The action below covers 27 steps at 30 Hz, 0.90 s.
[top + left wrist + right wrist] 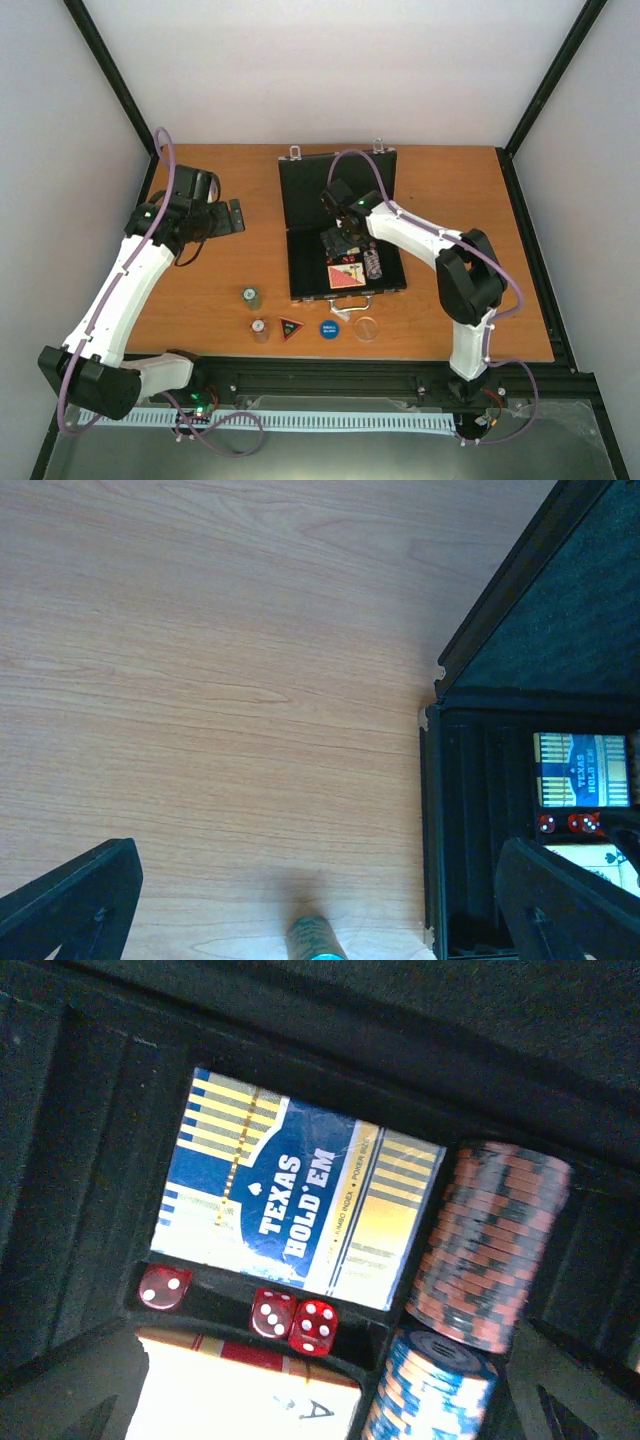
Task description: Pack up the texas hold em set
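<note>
The small black hinged briefcase (310, 190) lay open on the wooden table (470, 200), and packing looked roughly half done. Directly beneath the right gripper (343, 240), whose fingers (585, 1395) were spread wide with nothing between them, the tray already held a blue boxed card deck (300, 1210). Three red translucent dice (272, 1312) sat in the slot on its near side, and a red-and-white card deck (250, 1395) lay nearer the finger bases. Close to one finger lay a red-and-black chip stack (495, 1250) and a blue-and-white chip stack (435, 1380), both on their sides. The left gripper (318, 865) hung over bare wood outside the case, its fingers (70, 900) equally wide and empty. The case wall stood just beyond the finger on that side, and a green chip stack (315, 942) stood on the table between the fingers, toward their bases. Left to pack, outside the case, were that green stack, a second small chip stack (260, 328), a dark triangular piece (291, 327), the blue round button (329, 327) and what may have been a clear round disc (367, 328), too small to tell. After those, the lid had to be shut and latched.
</note>
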Available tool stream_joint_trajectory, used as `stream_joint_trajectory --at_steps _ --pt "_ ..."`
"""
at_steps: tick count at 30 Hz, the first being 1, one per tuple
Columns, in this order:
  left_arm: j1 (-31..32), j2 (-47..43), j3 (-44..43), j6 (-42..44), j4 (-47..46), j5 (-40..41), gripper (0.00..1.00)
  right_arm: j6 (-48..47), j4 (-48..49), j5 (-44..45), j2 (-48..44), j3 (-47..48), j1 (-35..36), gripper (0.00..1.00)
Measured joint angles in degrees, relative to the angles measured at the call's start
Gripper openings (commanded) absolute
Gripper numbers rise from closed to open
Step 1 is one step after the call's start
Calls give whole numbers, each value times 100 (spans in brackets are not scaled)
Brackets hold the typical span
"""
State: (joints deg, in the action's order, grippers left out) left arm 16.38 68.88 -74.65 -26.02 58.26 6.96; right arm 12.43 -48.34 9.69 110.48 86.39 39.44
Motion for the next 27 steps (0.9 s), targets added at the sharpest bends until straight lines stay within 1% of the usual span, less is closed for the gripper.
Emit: stream_joint_trajectory --at_steps 9,17,27 --pt "-2 -15 -195 -332 120 101 100 -31 -24 -160 -741 -243 0 100" --pt "-4 -15 -181 -807 317 214 100 -74 -26 -404 -1056 -385 2 100" --pt "-66 -138 -37 -1423 404 466 100 -68 -125 -479 -1438 -625 87 99"
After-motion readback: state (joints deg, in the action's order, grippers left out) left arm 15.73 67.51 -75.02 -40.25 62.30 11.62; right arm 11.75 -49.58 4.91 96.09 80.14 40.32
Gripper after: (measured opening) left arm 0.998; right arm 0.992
